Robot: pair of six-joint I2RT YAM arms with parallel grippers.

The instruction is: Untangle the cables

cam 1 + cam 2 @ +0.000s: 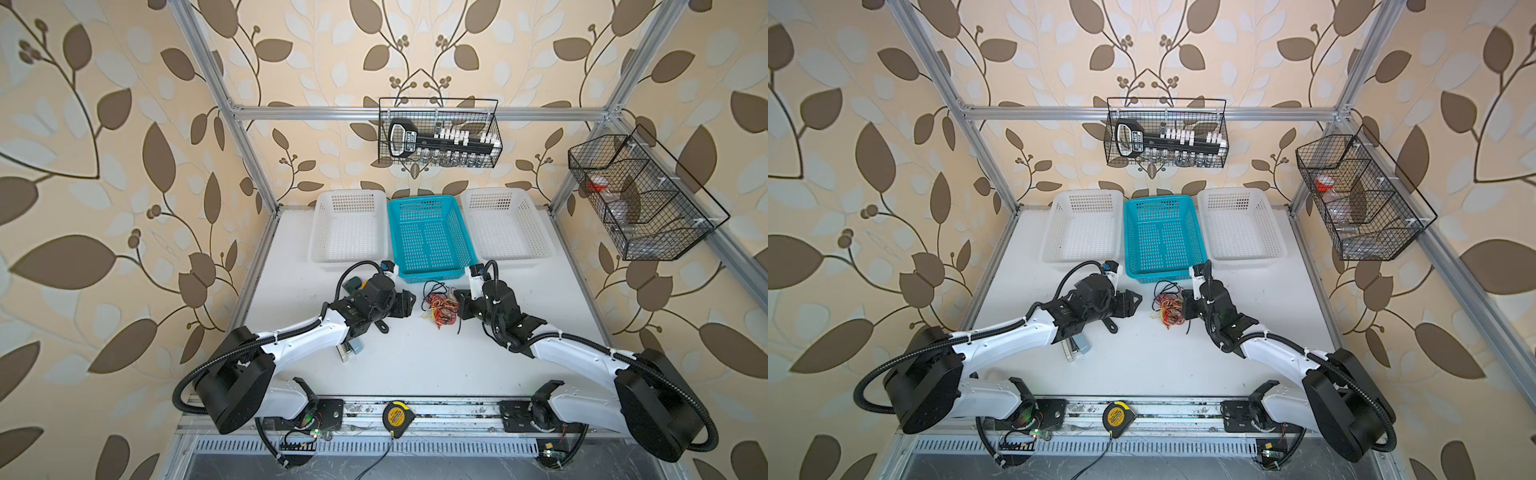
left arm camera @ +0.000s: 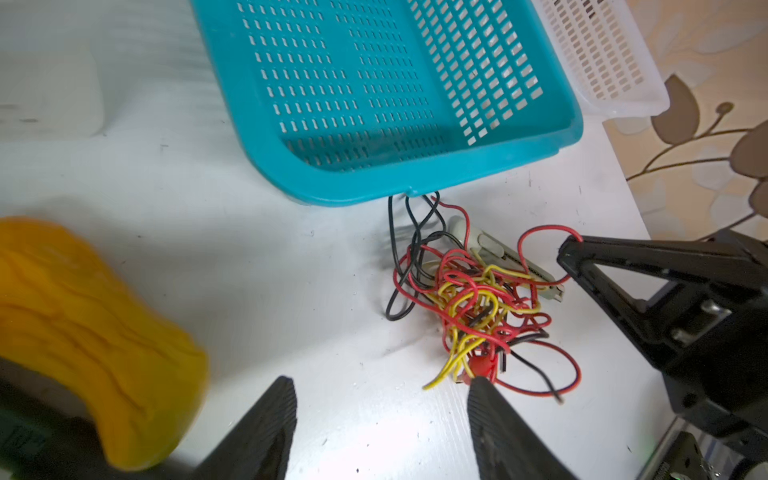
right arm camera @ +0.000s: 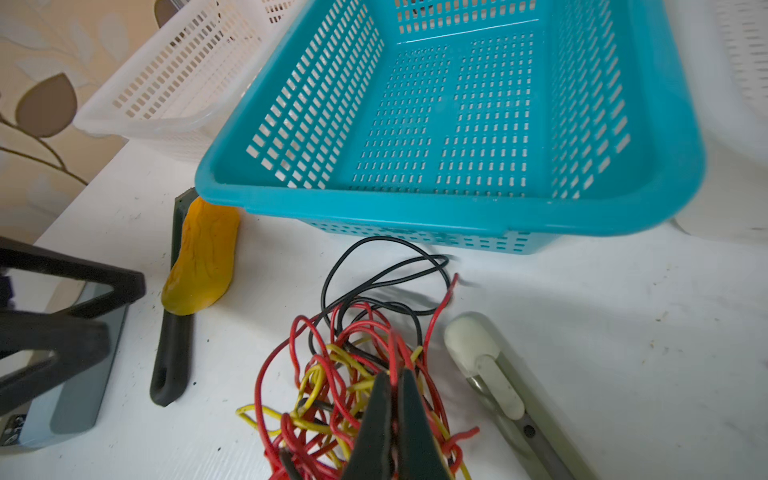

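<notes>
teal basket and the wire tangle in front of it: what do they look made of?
Basket: likely moulded plastic; smooth, slightly glossy teal, with uniform slotted walls and a rounded rim.
Wires: soft, shiny plastic insulation in red, yellow and black; they bend into loose curls. Presumably a metal core, but none shows.

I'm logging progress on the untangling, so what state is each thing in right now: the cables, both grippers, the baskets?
cables: tangled in one heap, none pulled free.
left gripper: open, empty, at the edge of the heap.
right gripper: shut, pinching a red strand of the cables.
blue basket: empty.
white basket behind the left arm: empty.
white basket behind the right arm: empty.
</notes>
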